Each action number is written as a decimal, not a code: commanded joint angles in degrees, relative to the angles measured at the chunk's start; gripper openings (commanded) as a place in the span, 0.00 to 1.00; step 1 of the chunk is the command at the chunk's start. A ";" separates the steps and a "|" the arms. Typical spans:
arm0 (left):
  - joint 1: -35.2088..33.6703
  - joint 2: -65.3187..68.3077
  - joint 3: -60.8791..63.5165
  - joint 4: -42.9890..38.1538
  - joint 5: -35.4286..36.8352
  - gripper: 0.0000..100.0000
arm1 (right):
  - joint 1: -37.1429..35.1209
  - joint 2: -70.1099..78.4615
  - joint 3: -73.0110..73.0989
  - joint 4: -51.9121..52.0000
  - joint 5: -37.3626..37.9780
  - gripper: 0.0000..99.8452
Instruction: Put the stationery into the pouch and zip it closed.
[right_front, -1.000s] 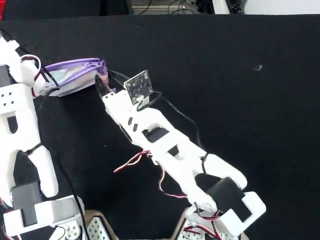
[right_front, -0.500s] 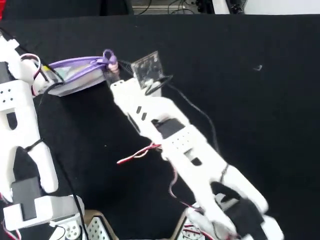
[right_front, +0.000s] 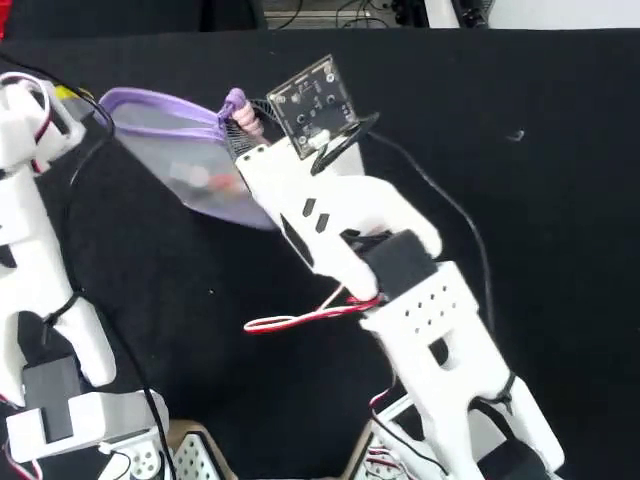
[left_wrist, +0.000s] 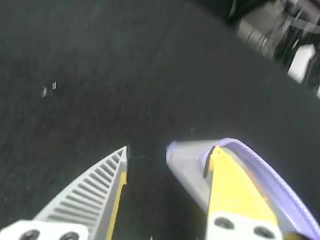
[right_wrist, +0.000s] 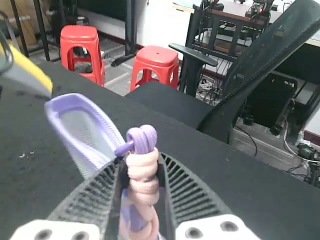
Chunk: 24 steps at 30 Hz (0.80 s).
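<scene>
From above, the zipping step is judged to be in hand. The pouch (right_front: 190, 170) is held up off the tabletop (right_front: 500, 200) by the right hand (right_front: 238, 125) alone, and stationery (right_front: 200, 180) is dimly seen through its mesh. Whether the zip is fully closed cannot be told. Next, a steady draw on the pull (right_front: 236, 105) is called for, with the far end braced.

In the left wrist view, the left hand's fingers are parted, with tabletop visible between them. The pouch's end (left_wrist: 190, 160) lies against the yellow finger.

In the right wrist view, the right hand is clamped on the pull (right_wrist: 141, 165), and the pouch (right_wrist: 85, 130) trails beyond it.
</scene>
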 joint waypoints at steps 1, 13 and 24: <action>-0.40 -1.23 -6.29 0.88 -0.18 0.26 | 0.79 -3.56 -9.36 5.36 1.41 0.01; 0.04 -1.23 -5.23 3.52 -0.18 0.26 | 4.84 6.99 -13.14 5.36 6.07 0.01; 9.63 -1.23 2.59 3.43 -0.18 0.26 | 26.20 16.66 -17.19 5.98 14.68 0.01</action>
